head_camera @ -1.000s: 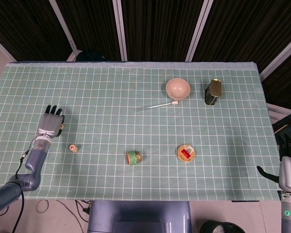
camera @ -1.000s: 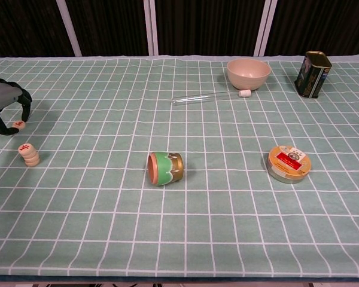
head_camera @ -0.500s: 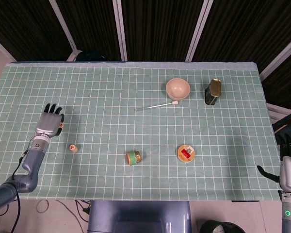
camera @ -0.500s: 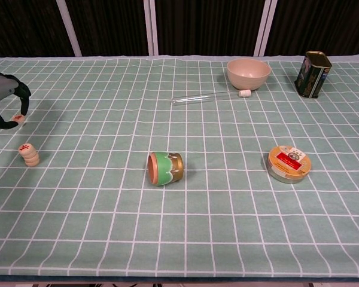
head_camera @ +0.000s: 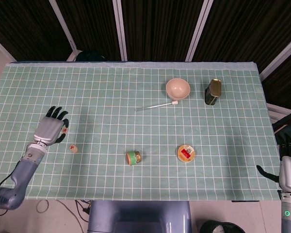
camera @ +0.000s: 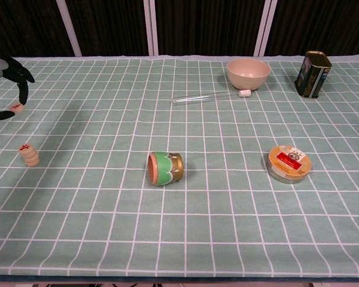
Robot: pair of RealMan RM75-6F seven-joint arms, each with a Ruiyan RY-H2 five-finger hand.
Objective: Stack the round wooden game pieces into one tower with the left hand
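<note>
A short tower of round wooden game pieces (camera: pixel 30 155) stands near the table's left side, its top face marked in red; the head view shows the tower (head_camera: pixel 73 148) too. My left hand (head_camera: pixel 52 129) hovers above and behind it, pinching one more wooden piece (camera: pixel 15 107) between thumb and a fingertip. In the chest view only part of the left hand shows at the left edge. My right hand (head_camera: pixel 290 171) rests off the table's right front corner with nothing visible in it.
A green and gold cup (camera: pixel 165 168) lies on its side at centre front. A round tin (camera: pixel 288 163) sits to its right. At the back stand a pink bowl (camera: pixel 248 73), a glass rod (camera: pixel 209 97) and a dark tin can (camera: pixel 313 73).
My left hand has lifted with the pinched piece, rising off the cloth and shifting slightly toward the tower. The tower and right hand have not moved.
</note>
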